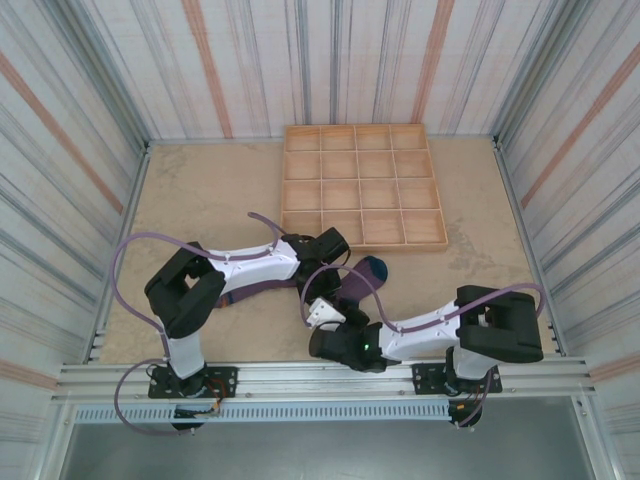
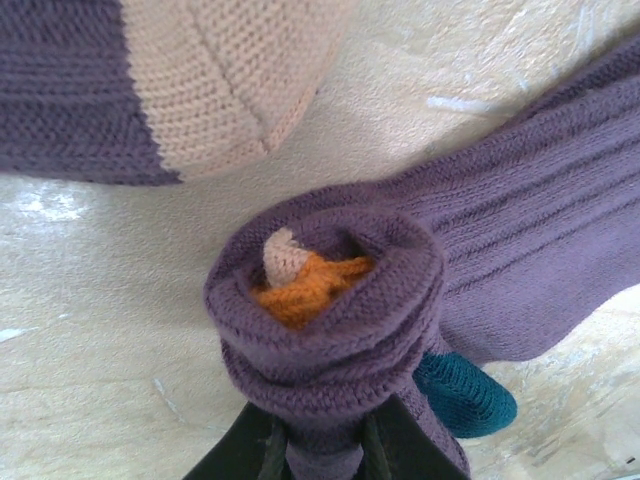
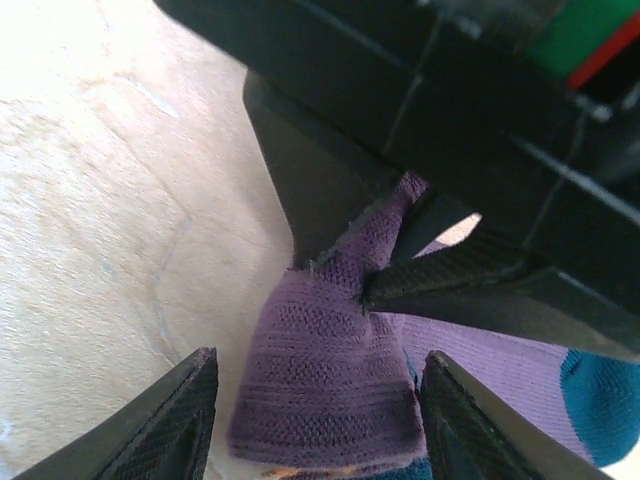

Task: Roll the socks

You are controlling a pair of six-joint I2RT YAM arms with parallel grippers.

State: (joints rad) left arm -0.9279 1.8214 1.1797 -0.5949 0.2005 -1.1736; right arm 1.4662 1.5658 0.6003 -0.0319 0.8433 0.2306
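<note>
- Left tool [image 2: 325,445] is clenching the rolled end of the socks [image 2: 330,300], with orange and peach knit peeking from the middle of the purple coil
- Right tool [image 3: 318,360] is hanging released, its fingers [image 3: 175,420] straddling that same purple bundle, just beside it
- Both socks are lying on the table [image 1: 200,190] to either side of the two tools, near the front rim of the wooden tray [image 1: 400,246], with a teal patch showing beside the roll

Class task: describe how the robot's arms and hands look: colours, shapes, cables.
The left arm and right arm have white links between bulky black joints, and a lilac cable loops along each. The left hand and right hand have black, wedge-shaped fingers.
</note>
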